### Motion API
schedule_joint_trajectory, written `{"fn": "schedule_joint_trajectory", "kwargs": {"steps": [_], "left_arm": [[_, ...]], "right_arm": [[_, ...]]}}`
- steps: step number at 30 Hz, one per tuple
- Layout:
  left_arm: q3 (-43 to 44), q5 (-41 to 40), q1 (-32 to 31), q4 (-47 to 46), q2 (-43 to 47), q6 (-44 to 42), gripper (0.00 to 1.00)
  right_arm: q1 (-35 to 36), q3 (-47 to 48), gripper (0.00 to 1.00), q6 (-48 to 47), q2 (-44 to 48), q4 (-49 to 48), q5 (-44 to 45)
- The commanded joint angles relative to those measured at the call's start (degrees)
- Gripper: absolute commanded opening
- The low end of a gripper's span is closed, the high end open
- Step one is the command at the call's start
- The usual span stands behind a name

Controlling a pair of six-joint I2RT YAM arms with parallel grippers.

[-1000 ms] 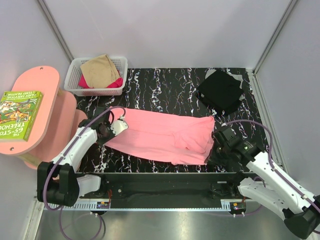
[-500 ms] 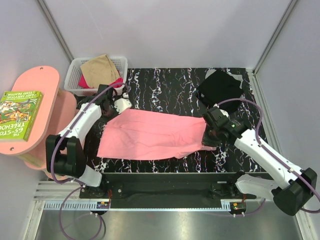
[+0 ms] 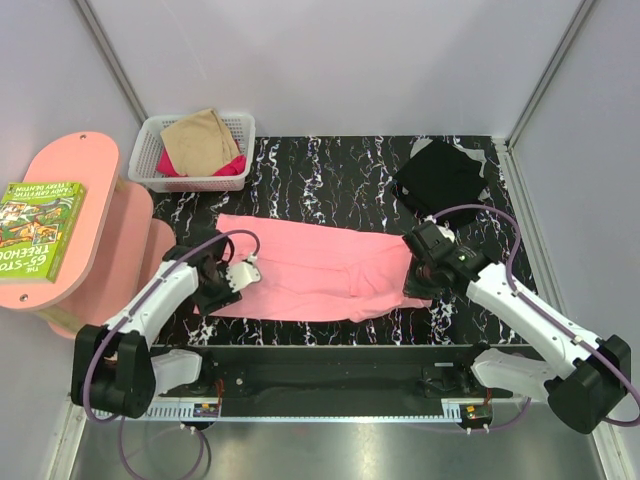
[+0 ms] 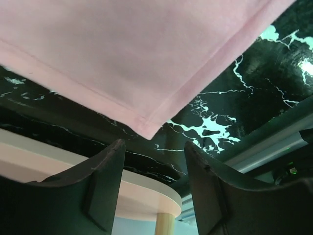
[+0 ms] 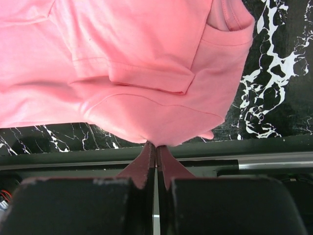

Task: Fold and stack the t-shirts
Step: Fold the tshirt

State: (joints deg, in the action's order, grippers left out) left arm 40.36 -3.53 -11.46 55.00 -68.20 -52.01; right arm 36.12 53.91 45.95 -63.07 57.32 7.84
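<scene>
The pink t-shirt (image 3: 320,268) lies spread out on the black table (image 3: 330,165) with white squiggles, in the near middle, stretching from one arm to the other. The left gripper (image 3: 243,273) sits at the shirt's near left corner. Its two fingers stand apart with a clear gap, and they hold nothing. In the left wrist view, the shirt's pointed corner (image 4: 146,129) lies flat on the table just past the tips of the left gripper (image 4: 152,154), not between them. The right gripper (image 3: 418,280) is at the shirt's right end. In the right wrist view, the right gripper (image 5: 156,147) is pinched tight, and the near edge of the shirt (image 5: 146,98) is caught in its tips.

The shirt is a soft salmon pink and mostly smooth. It makes a long shape with a stitched hem along its edges. On the right side a sleeve is folded in on top of the body, and there are a few small wrinkles there.

A black t-shirt (image 3: 440,180) lies folded at the far right corner of the table, well apart from the pink one.
</scene>
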Motion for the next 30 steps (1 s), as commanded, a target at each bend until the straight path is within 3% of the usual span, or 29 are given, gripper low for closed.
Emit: {"fn": "schedule_joint_trajectory", "kwargs": {"steps": [1, 4, 6, 10, 25, 28, 30], "left_arm": [[0.2, 2.2, 0.3, -5.7, 2.6, 2.2, 0.57], [0.3, 3.2, 0.3, -8.0, 1.5, 3.5, 0.6], [0.8, 3.2, 0.3, -8.4, -0.9, 4.2, 0.69], [0.9, 4.7, 0.9, -9.6, -4.1, 5.0, 0.77], [-3.4, 4.8, 5.9, -13.9, -9.5, 3.6, 0.76], [-3.9, 5.2, 5.9, -14.0, -10.0, 3.5, 0.73], [-4.2, 5.2, 5.9, -14.0, -10.6, 3.4, 0.66]], "right_arm": [[0.4, -1.1, 0.02, 0.6, 1.6, -3.2, -0.3], [0.3, -1.7, 0.02, 0.8, 2.0, -3.8, -0.7], [0.4, -2.1, 0.02, 0.9, 2.3, -3.9, -1.1], [0.4, -2.6, 0.02, 1.1, 3.6, -3.9, -1.3], [0.4, -3.5, 0.02, 1.2, 5.9, -3.5, -1.3], [0.4, -3.4, 0.03, 1.2, 5.9, -3.4, -1.2], [0.4, -3.1, 0.03, 1.3, 5.5, -3.3, -1.2]]}}
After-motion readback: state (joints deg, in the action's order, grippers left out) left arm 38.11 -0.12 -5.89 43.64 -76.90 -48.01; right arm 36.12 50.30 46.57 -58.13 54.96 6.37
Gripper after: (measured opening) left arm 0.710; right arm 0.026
